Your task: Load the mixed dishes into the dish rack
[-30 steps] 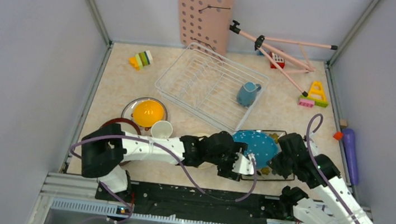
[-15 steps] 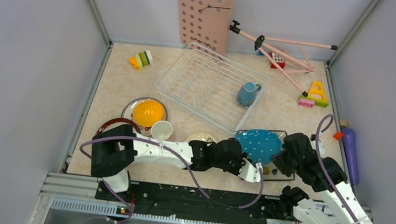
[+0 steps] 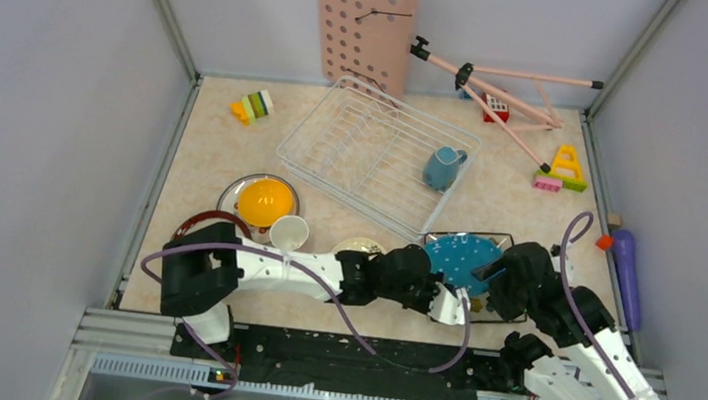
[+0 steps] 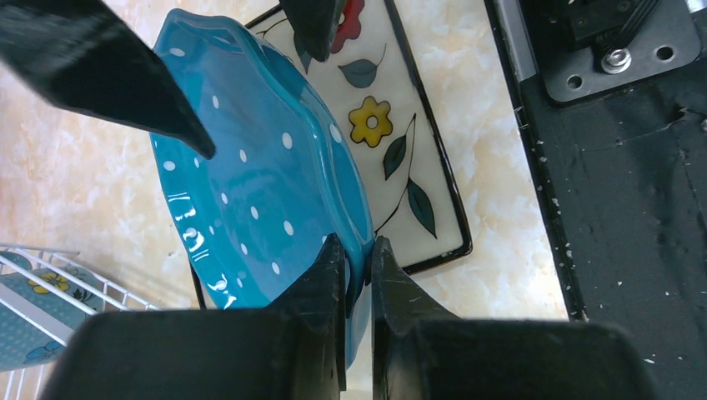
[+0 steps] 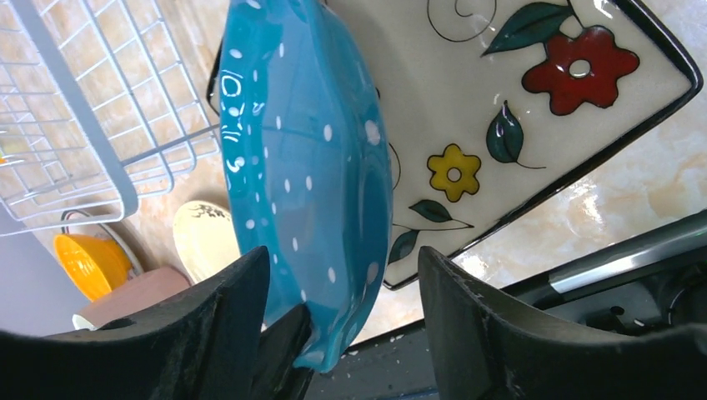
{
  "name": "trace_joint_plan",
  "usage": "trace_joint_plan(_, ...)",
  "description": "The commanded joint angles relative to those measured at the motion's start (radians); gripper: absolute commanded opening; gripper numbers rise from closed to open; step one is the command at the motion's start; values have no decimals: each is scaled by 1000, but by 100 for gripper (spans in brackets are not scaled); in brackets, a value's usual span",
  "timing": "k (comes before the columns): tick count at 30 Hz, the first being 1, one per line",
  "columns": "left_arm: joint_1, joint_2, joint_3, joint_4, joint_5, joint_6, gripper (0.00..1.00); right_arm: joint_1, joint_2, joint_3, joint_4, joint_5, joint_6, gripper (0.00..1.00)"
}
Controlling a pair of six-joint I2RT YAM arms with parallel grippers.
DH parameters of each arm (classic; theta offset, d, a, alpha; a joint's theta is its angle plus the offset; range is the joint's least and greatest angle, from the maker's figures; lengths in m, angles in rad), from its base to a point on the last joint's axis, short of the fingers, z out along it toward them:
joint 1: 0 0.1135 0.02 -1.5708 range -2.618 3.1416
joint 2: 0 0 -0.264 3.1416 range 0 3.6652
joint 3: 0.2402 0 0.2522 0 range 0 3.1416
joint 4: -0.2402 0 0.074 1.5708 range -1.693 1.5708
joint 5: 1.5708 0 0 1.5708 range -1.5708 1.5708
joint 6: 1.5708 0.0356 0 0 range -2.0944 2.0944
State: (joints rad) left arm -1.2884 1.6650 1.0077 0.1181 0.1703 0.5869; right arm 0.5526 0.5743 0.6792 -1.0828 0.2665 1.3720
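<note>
The teal polka-dot plate (image 3: 462, 259) stands tilted on edge over the square flowered plate (image 4: 400, 125) at the table's near right. My left gripper (image 4: 357, 246) is shut on the teal plate's (image 4: 258, 167) near rim. My right gripper (image 5: 343, 262) is open, its jaws standing either side of the teal plate (image 5: 308, 150) without pinching it. The white wire dish rack (image 3: 356, 145) lies behind and holds a blue cup (image 3: 442, 167). Left of the arms sit an orange-yellow bowl (image 3: 264, 200), a pink cup (image 3: 289, 231), a cream plate (image 3: 355, 246) and a dark-red-rimmed plate (image 3: 198, 223).
A pink pegboard (image 3: 362, 25) leans on the back wall beside a fallen pink tripod (image 3: 494, 83). Toy blocks lie at the back left (image 3: 253, 106) and right (image 3: 563, 169). A purple object (image 3: 626, 271) lies along the right wall. The black base rail (image 4: 617, 208) runs just in front of the plates.
My left gripper closed on the teal plate's rim, then my right gripper opened and let the plate go. The plate now stands steeper over the flowered plate.
</note>
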Motion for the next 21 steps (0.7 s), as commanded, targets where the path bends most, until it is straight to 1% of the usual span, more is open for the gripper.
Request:
trace_joint_plan(1, 1, -75, -31, 95, 57, -62, 0, 1, -19, -44, 82, -6, 30, 61)
trace_joint_plan(2, 1, -80, -35, 101, 55, -64, 0, 1, -25, -51, 86, -3, 36, 56)
trace_joint_plan(3, 1, -84, -36, 104, 58, -64, 0, 1, -31, -54, 85, 3, 40, 48)
trace_joint_plan(5, 1, -89, -40, 107, 58, -68, 0, 1, -44, -47, 68, 30, 48, 21)
trace_joint_plan(6, 1, -91, -43, 112, 60, -71, 2, 2, -50, -35, 52, 49, 52, 6)
trace_joint_plan(7, 1, -97, -46, 122, 60, -79, 12, 2, -60, -18, 30, 70, 58, 0)
trace_joint_plan(10, -4, -143, -74, 154, 86, -106, 33, 2, -83, 43, -37, 151, 54, 0)
trace_joint_plan(12, -7, -182, -99, 193, 108, -128, 43, 1, -92, 92, -85, 218, 47, 0)
trace_joint_plan(14, -8, -217, -114, 212, 124, -155, 59, 1, -91, 145, -122, 278, 27, 0)
trace_joint_plan(15, -9, -234, -118, 212, 130, -170, 81, 2, -85, 171, -131, 307, 15, 0)
trace_joint_plan(16, -8, -248, -119, 214, 134, -198, 96, 1, -78, 202, -137, 332, -1, 0)
trace_joint_plan(17, -8, -263, -117, 218, 125, -268, 98, 2, -70, 246, -138, 359, -25, 0)
trace_joint_plan(19, -6, -294, -102, 182, 94, -376, 98, 2, -47, 332, -149, 426, -75, 0)
trace_joint_plan(21, -7, -329, -89, 138, -12, -531, 98, 3, -28, 418, -116, 490, -187, 0)
